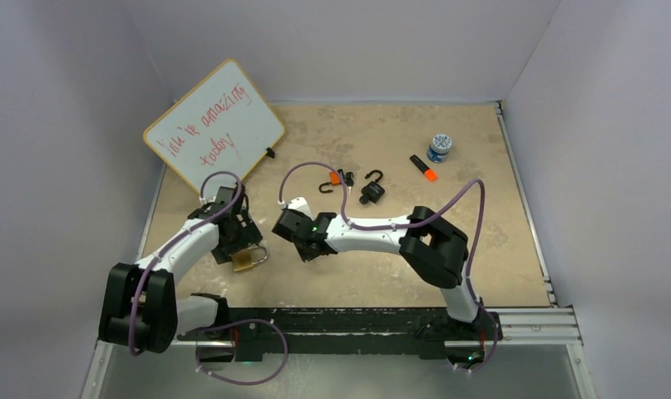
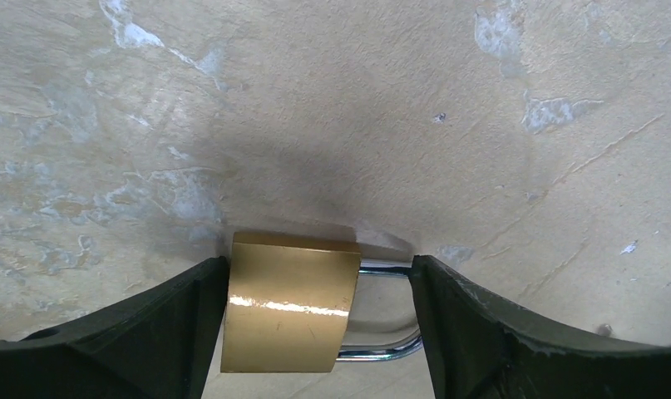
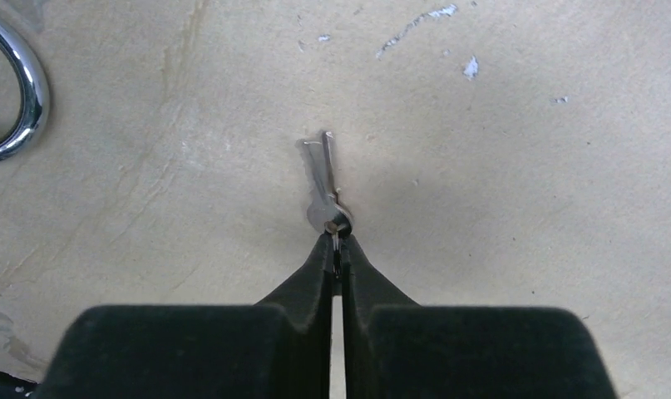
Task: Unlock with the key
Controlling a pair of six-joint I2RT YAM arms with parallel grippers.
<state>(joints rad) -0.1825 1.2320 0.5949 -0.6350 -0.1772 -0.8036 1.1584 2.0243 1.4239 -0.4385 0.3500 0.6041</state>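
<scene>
Two grippers: both engaged, one on each task item.
Left gripper (image 2: 317,263): the jaws stand wide and span the padlock (image 2: 286,309) end to end. One finger is against the brass body, the other against the bow of the shackle (image 2: 382,353). This reads as a lengthwise hold.
Right gripper (image 3: 337,245): clenched, with the tips pinching the head of the key (image 3: 322,184) and the blade pointing away from the wrist.
Padlock position: on the table (image 1: 398,274), left front, at the left arm's tip. The shackle appears seated.
Key position: just right of the padlock, over bare table. Whether it rests on the surface or hangs clear cannot be told.
Padlock handling: rigid, probably heavy for its bulk, with polished faces likely to slip. Take it by the body flanks. The end opposite the shackle, where a keyway usually sits, is against a finger.
Key handling: thin, light and stiff. Pinch the flat faces of the head, because an edge grip may let it pivot.
Top view only: shows both arms converging, plus the whiteboard (image 1: 214,125), black lock (image 1: 372,191), marker (image 1: 424,168) and jar (image 1: 439,147) farther back. The key is too small to make out.
Left wrist only: shows finger contact on the body and the shackle.
Right wrist only: shows the key pinch, with the shackle at the frame's left edge.
</scene>
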